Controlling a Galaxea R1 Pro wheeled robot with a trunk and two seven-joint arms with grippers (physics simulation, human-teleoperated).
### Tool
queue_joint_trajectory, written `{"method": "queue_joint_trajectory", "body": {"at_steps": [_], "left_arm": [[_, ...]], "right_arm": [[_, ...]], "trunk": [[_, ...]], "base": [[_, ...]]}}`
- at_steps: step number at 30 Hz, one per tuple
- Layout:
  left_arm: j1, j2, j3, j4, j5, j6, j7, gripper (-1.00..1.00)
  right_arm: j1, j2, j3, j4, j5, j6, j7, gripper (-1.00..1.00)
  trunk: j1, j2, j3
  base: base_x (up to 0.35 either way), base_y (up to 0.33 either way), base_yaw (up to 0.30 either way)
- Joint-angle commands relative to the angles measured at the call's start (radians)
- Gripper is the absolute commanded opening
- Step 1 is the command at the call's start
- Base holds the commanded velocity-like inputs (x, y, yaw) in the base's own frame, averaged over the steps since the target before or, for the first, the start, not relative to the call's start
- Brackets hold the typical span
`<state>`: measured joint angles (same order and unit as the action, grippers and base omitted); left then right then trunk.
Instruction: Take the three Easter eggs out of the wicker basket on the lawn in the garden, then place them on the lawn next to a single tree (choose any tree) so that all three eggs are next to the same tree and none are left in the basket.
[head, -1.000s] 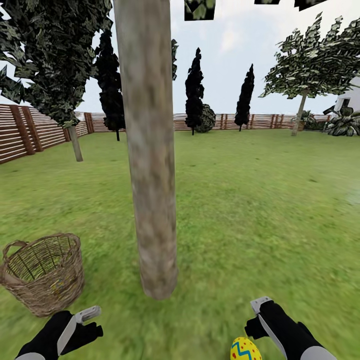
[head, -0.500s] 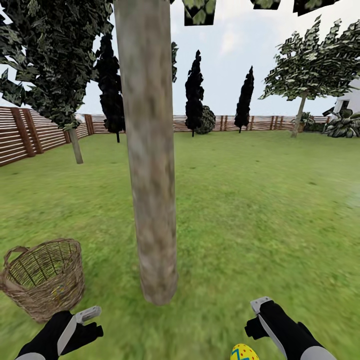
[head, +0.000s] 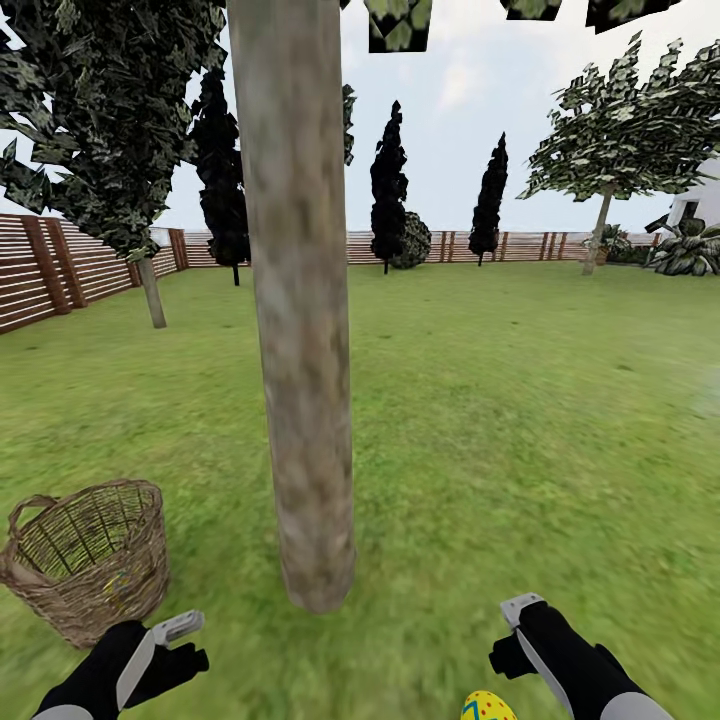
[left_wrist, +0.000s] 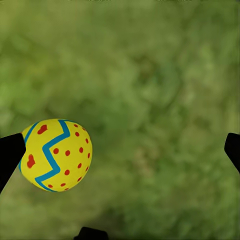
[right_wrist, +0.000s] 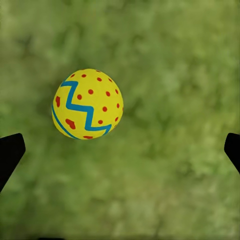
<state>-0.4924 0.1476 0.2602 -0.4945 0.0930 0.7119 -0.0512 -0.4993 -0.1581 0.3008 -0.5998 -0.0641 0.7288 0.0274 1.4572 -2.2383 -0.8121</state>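
the head view's lower edge cuts off one easter egg (head: 488, 706) by the right hand (head: 515, 630). each wrist view shows one egg on the lawn (head: 520, 420), beneath spread, empty fingers; left hand (head: 175, 645) likewise. wicker basket (head: 88, 560) stands left of the tree (head: 300, 330), contents hard to make out. open grass beyond.

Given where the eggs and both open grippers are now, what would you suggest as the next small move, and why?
Probably turn toward the wicker basket: an Easter egg lies on the lawn under the left gripper, another under the right gripper, near the tree; something colourful shows faintly inside the basket.
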Motion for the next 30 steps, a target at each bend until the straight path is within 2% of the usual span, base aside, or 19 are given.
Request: {"method": "queue_joint_trajectory", "body": {"at_steps": [1,7,14,25,30], "left_arm": [[-0.001,0.000,0.004,-0.003,0.007,0.005,0.001,1.00],[-0.001,0.000,0.004,-0.001,0.008,0.005,0.001,1.00],[0.000,0.000,0.004,0.000,0.011,0.006,0.001,1.00],[-0.001,0.001,0.006,0.000,0.011,0.007,-0.003,1.00],[-0.001,0.001,0.011,-0.005,0.012,0.006,-0.011,1.00]], "right_arm": [[-0.001,-0.001,0.006,-0.001,-0.006,0.004,-0.001,1.00],[-0.001,-0.001,0.007,-0.001,-0.006,0.004,-0.001,1.00],[-0.001,-0.001,0.006,-0.001,-0.006,0.005,-0.001,1.00],[-0.001,-0.002,0.006,0.000,-0.006,0.006,-0.002,1.00],[-0.001,-0.002,0.006,0.000,-0.006,0.005,-0.003,1.00]], "trunk": [[0.000,0.000,-0.001],[0.000,0.000,-0.001],[0.000,0.000,-0.001],[0.000,0.000,-0.001],[0.000,0.000,-0.001]], "base": [[0.000,0.000,0.000],[-0.050,0.000,0.000],[-0.311,0.039,0.000],[-0.327,0.160,0.000],[-0.141,0.276,0.000]]}}
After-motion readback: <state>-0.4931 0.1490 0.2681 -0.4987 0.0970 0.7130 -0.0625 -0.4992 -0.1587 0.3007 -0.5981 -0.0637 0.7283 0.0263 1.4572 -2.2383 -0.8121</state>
